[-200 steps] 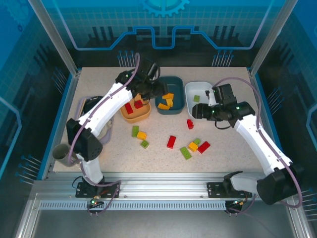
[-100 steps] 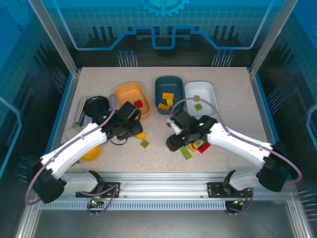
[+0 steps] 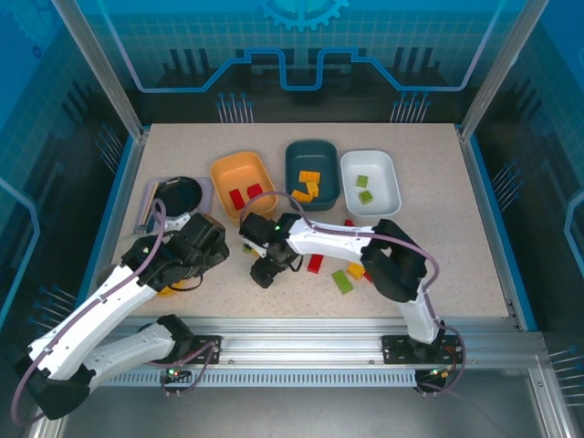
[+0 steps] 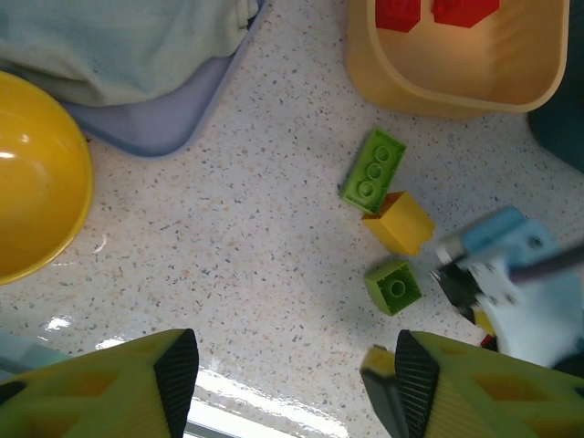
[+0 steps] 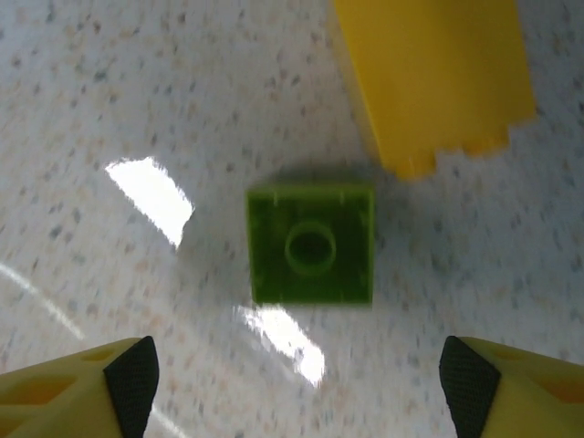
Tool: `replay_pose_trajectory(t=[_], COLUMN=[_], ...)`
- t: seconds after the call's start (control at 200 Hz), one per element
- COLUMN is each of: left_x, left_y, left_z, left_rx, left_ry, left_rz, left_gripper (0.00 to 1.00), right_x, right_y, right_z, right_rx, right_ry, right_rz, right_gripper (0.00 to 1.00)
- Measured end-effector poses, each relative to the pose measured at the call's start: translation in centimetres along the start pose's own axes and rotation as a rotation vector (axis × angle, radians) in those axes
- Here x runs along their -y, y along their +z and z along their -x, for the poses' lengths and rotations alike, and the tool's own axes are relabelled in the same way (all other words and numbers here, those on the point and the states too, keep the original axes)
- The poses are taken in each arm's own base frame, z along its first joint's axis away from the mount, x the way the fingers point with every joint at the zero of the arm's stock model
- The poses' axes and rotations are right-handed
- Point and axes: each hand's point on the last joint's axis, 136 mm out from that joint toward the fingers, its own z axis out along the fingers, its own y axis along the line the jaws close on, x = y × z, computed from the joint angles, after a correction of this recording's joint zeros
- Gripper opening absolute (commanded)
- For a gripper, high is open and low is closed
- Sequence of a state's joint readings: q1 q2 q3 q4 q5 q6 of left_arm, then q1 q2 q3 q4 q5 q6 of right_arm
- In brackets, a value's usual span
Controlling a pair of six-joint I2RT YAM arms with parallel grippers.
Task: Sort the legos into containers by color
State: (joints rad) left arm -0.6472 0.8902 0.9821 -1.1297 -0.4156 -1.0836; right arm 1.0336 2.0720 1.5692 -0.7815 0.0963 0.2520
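Speckled, glossy tabletop (image 5: 137, 82) lies under both grippers. Since the earlier frame the right gripper (image 5: 299, 376) has swung leftward. Its jaws are spread, with a square upturned green lego (image 5: 310, 245) centred between them, untouched, and a smooth yellow lego (image 5: 433, 82) just beyond. The left gripper (image 4: 294, 370) gapes empty, pulled back. The orange tub (image 3: 216, 173) holds red legos (image 3: 245, 194), the teal tub (image 3: 306, 155) orange-yellow legos (image 3: 308, 185), and the white tub (image 3: 381, 169) two green legos (image 3: 363, 188).

**Bricks partly sorted, several still loose**

The orange plastic tub (image 3: 222, 173) holds two red bricks (image 3: 239, 198). The dark teal tub (image 3: 310, 147) holds orange-yellow bricks (image 3: 308, 185), and the white tub (image 3: 384, 170) holds two green bricks (image 3: 367, 196). Loose on the worktop (image 3: 456, 255) lie an oblong green brick (image 4: 373, 171), a yellow brick (image 4: 399, 222) just beside it, a small square green brick (image 4: 393, 287) lying upside down, and a red oblong brick (image 3: 316, 263).
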Motion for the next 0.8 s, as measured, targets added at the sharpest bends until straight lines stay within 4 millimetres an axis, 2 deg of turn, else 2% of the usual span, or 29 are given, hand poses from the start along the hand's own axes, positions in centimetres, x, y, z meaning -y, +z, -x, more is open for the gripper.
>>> replay_pose_trajectory(t=[0.11,0.21,0.395,0.525,0.59,0.69,0.75,0.8], left_x=[-0.5,-0.6,-0.8,-0.8,-0.8,-0.4,0.3,1.2], left_y=[-0.1,-0.3,-0.3,-0.3,-0.3,0.0,0.4,0.9], left_z=[-0.1,0.0,-0.1,0.0,-0.1,-0.1,-0.2,-0.4], left_rx=[0.003,0.006,0.005,0.006,0.005,0.001,-0.013,-0.03], left_ry=[-0.012,-0.017,-0.016,-0.017,-0.016,-0.006,0.015,0.029], left_rz=[0.01,0.006,0.007,0.007,0.008,0.011,0.001,-0.017], left_gripper=[0.63,0.63,0.62,0.62,0.62,0.62,0.63,0.63], right_x=[0.2,0.5,0.9,1.0,1.0,1.4,2.3,3.4], right_y=[1.6,2.2,2.5,2.4,2.3,1.6,0.2,-1.8], right_z=[0.6,0.9,1.6,1.7,1.7,1.0,0.7,0.5], right_rx=[-0.027,-0.039,-0.039,-0.039,-0.037,-0.037,-0.023,0.006], right_ry=[-0.009,-0.01,-0.002,0.002,0.003,0.018,0.045,0.081], right_rz=[-0.019,-0.041,-0.045,-0.047,-0.045,-0.046,-0.048,-0.048], right_gripper=[0.72,0.63,0.37,0.25,0.23,0.23,0.23,0.23])
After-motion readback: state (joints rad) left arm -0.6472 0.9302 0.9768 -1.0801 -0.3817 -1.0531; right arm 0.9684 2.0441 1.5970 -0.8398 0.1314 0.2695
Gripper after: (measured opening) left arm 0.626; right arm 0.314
